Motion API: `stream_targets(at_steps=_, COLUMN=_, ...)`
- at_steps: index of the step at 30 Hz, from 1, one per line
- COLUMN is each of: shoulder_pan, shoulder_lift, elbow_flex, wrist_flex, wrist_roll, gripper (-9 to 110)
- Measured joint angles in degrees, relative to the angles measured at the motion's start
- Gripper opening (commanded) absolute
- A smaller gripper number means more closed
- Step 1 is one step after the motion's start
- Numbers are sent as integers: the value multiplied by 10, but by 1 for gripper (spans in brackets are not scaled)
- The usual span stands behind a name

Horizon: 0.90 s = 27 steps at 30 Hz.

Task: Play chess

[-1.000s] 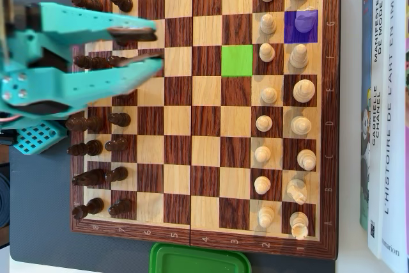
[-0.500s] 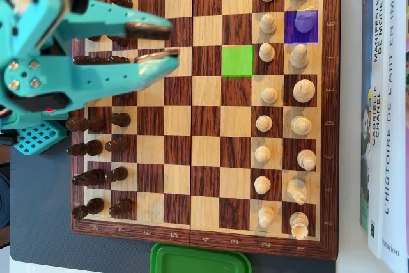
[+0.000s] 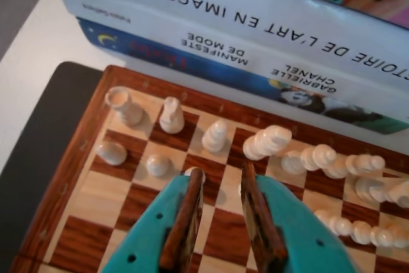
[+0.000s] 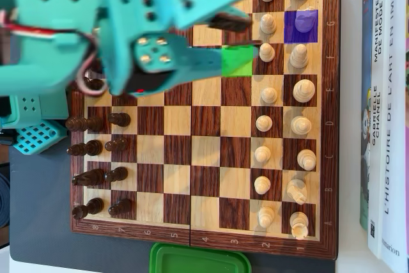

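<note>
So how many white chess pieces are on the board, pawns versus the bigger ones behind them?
White pawns: 8
White back-row pieces: 8 (one sits under the purple tint in the overhead view)
Total: 16

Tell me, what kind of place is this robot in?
Probably a home or hobby table, not a factory. A wooden chessboard with its pieces lies on a dark mat, and a stack of books sits right beside it.
</note>
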Motion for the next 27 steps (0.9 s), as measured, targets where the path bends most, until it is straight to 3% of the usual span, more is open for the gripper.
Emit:
stream_targets(at_steps=13, shoulder_pan=0, shoulder_lift=-145, elbow_flex=-216, wrist_flex=229, wrist_roll=0, gripper=11)
stream_targets(at_steps=27, shoulder_pan=-57, shoulder_lift=-263, elbow_flex=-345, wrist_flex=247, wrist_roll=0, gripper=11)
